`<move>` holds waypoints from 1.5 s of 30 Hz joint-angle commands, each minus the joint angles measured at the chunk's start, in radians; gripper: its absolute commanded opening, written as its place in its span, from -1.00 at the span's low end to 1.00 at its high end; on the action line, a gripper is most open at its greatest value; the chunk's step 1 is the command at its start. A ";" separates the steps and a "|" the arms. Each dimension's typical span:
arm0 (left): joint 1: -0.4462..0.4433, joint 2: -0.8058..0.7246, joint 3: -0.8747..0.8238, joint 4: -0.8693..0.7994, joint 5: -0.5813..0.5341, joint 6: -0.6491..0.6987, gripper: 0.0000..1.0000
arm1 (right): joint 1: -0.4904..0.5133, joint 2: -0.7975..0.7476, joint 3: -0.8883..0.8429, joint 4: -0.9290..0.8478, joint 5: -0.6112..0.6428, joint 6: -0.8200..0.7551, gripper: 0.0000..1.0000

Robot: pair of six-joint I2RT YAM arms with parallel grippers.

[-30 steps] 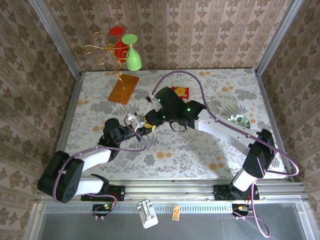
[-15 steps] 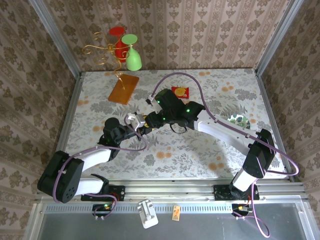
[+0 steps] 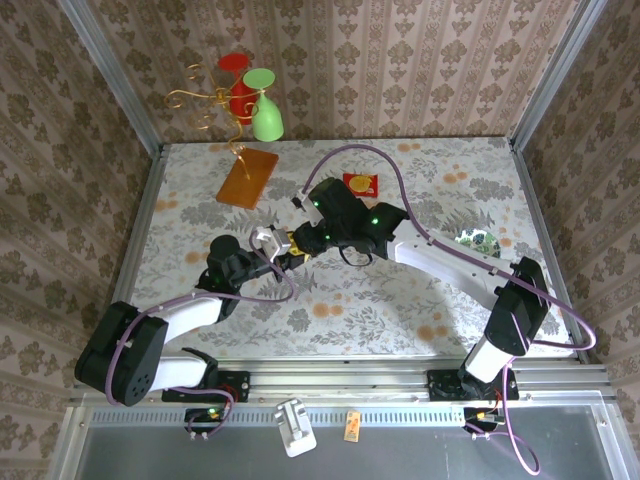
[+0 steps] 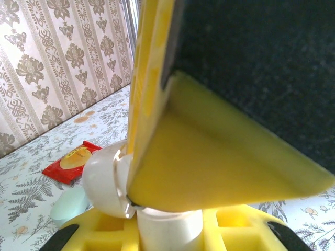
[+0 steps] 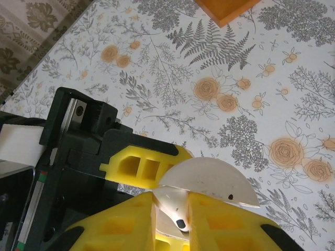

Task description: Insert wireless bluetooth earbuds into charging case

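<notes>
1. The left arm [image 3: 185, 318] lies low over the floral worktop [image 3: 400, 300], stretched from its near base toward the centre.
2. The left tool [image 3: 282, 258] is clamped on the white charging case [image 4: 170, 227], whose lid [image 5: 209, 180] stands open.
3. The right arm [image 3: 450, 258] bends at its elbow by the right edge and reaches leftward, its wrist meeting the left one.
4. The right tool [image 5: 171, 201] pinches a white earbud [image 5: 175, 212] right at the open case; whether it is seated I cannot tell.
5. Farther back lie a red packet [image 3: 361, 183] and an orange board [image 3: 248, 178].
</notes>
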 commanded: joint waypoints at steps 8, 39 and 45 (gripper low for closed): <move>0.008 -0.013 0.013 0.126 0.005 -0.089 -0.82 | -0.008 -0.087 -0.140 0.150 0.013 0.033 -0.61; 0.058 0.009 0.053 0.331 0.190 -0.373 -0.83 | -0.086 -0.170 -0.335 0.420 -0.375 -0.059 -0.65; 0.059 0.000 0.068 0.332 0.233 -0.405 -0.82 | -0.092 -0.162 -0.311 0.370 -0.434 -0.125 -0.64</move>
